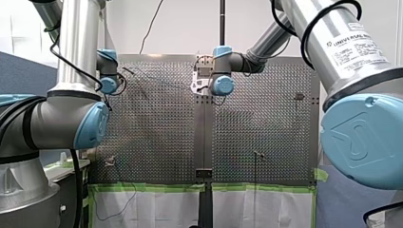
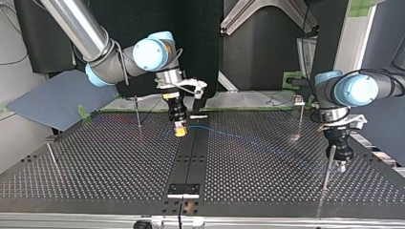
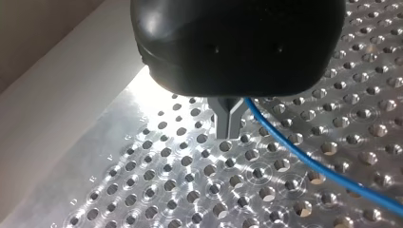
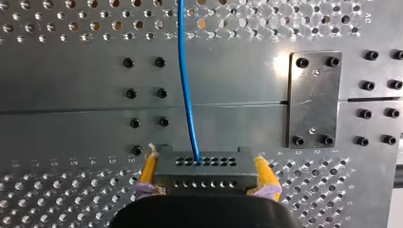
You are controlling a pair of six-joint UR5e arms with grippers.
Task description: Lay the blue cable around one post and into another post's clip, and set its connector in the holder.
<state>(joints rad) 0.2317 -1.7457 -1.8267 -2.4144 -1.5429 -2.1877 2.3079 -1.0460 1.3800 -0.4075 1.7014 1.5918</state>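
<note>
In the right wrist view the yellow-padded fingers of my right gripper (image 4: 205, 164) are shut on the two ends of a dark grey connector block (image 4: 204, 178). The blue cable (image 4: 186, 80) runs out of the block's top and away over the black centre strip. In the top view my right gripper (image 2: 180, 129) holds the connector low over that strip. From there the cable (image 2: 248, 138) stretches toward my left gripper (image 2: 340, 164), which stands beside a thin post (image 2: 327, 167). In the left wrist view the metal fingers of my left gripper (image 3: 228, 130) are together, and the cable (image 3: 304, 156) comes out at them.
More thin posts stand on the perforated table (image 2: 95, 167): one post (image 2: 137, 112) is behind my right gripper, a second post (image 2: 300, 117) is at the back, a third post (image 2: 51, 155) is at the edge. A screwed black plate (image 4: 313, 99) lies beside the connector.
</note>
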